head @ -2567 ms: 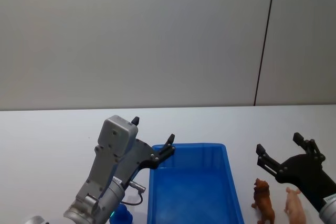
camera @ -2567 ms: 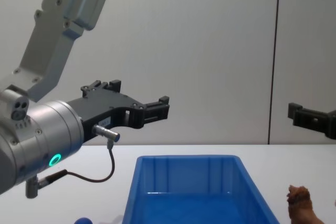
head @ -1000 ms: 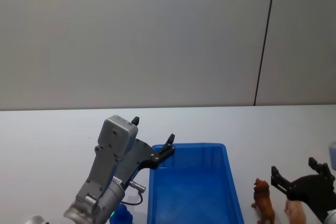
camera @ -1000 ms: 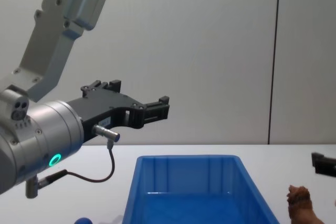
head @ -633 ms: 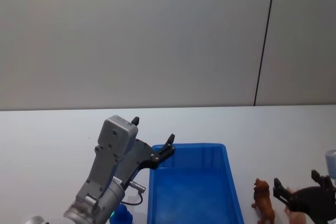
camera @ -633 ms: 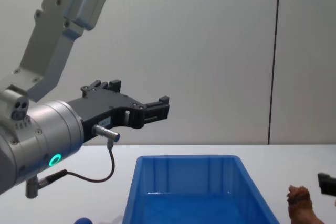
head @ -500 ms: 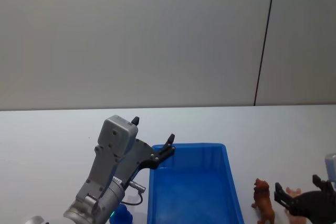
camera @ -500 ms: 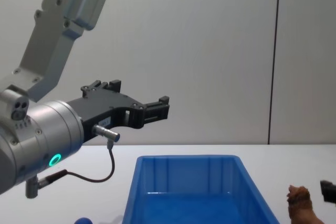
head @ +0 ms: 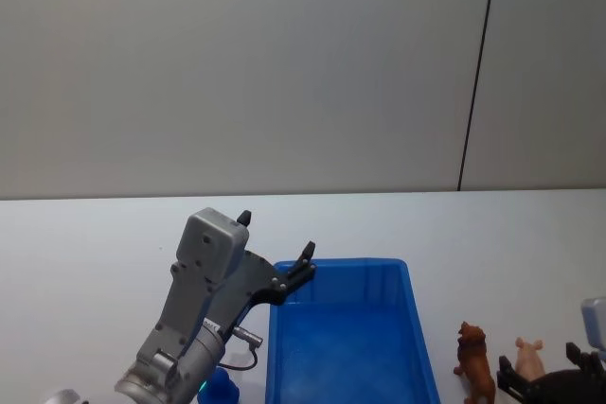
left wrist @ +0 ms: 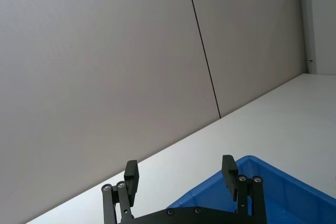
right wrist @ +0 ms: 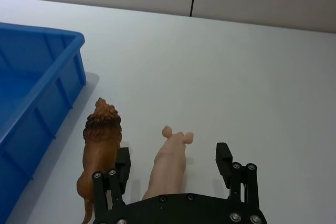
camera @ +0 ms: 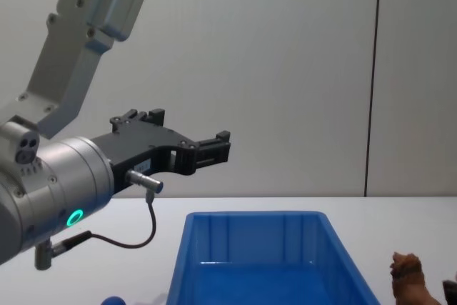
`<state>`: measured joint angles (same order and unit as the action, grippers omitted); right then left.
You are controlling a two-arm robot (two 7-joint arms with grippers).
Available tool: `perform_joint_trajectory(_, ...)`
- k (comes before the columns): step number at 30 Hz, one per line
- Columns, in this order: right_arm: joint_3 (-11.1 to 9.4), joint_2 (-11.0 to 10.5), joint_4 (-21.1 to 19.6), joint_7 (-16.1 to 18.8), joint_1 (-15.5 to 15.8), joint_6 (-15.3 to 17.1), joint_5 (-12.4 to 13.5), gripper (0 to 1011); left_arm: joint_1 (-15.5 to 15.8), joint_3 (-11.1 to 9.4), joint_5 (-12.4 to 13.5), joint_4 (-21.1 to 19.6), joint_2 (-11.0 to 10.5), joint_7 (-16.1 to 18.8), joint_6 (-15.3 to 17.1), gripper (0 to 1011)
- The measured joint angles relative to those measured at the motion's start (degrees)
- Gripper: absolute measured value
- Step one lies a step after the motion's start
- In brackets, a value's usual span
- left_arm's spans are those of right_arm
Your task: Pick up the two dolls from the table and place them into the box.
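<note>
The step in hand was the approach to the first pick. The right gripper (right wrist: 173,162) hung low over the table (right wrist: 262,72) with its jaws spread wide and nothing gripped. The pale pink pig doll (right wrist: 169,165) lay lengthwise in the gap between them, snout pointing away from the wrist. Bare table showed on both sides of its body, so neither of the fingers (right wrist: 122,162) appeared to touch it. The reddish-brown lion doll (right wrist: 100,142) stood just outside the jaw on the box side, close beside that finger and facing the same way as the pig. The blue box (right wrist: 37,90) sat beyond the lion, farther out on that same side. It looked empty where its floor showed, so I judged that neither doll had been placed.

The left gripper (left wrist: 179,171) was held up in the air, jaws released and empty, with a corner of the box below and ahead of them; it looked idle.

The next move, as I judged it, called for settling the jaws down to the pig's flanks and closing squarely on its body. The jaw nearest the lion needed care, since it could knock that doll over. After that would come a straight lift, a carry across the lion and the rim, and a release inside the box
</note>
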<state>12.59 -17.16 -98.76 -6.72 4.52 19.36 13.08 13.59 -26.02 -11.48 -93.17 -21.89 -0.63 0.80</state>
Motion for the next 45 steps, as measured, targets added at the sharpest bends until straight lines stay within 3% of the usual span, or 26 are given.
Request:
perform_joint_trajectory(7,-0.1,0.5,0.9,0.1,0.1,1.1,0.6,941,0.0,0.0,0.0,0.0,0.0,0.0,0.0,1001)
perform_joint_trajectory(27,-0.5,1.5,2.9,1.8,-0.2,2.5,2.7,374,0.0,0.0,0.0,0.0,0.0,0.0,0.0,1001)
perform_joint_trajectory(45,-0.7,1.4,-0.7,4.7,-0.7,-2.3,0.1,371,0.0,0.0,0.0,0.0,0.0,0.0,0.0,1001)
